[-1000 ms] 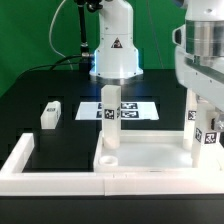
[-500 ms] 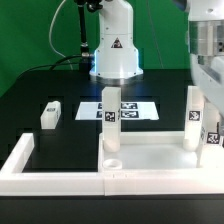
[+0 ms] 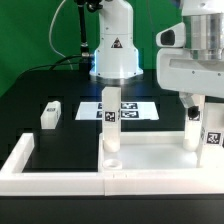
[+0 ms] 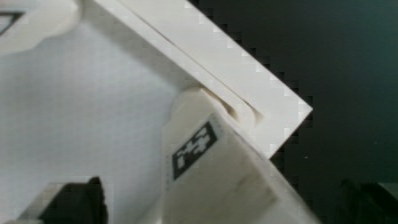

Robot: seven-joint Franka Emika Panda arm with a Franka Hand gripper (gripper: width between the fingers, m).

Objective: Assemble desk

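Seemingly open hand [image 3: 193, 103] above corner leg [image 3: 192, 126], near panel [image 3: 150, 152] edge.

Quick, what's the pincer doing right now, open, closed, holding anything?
Pincer: open, holding nothing; it hangs over the upright leg standing in the panel corner.

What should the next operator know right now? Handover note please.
Claw: above the leg at the exterior view's right; open.
Desk panel: flat against the border wall.
Done: three legs upright in sockets, one near the panel's left end, two at right.
Loose: one leg lying on the table at left.
Left: fit that leg.
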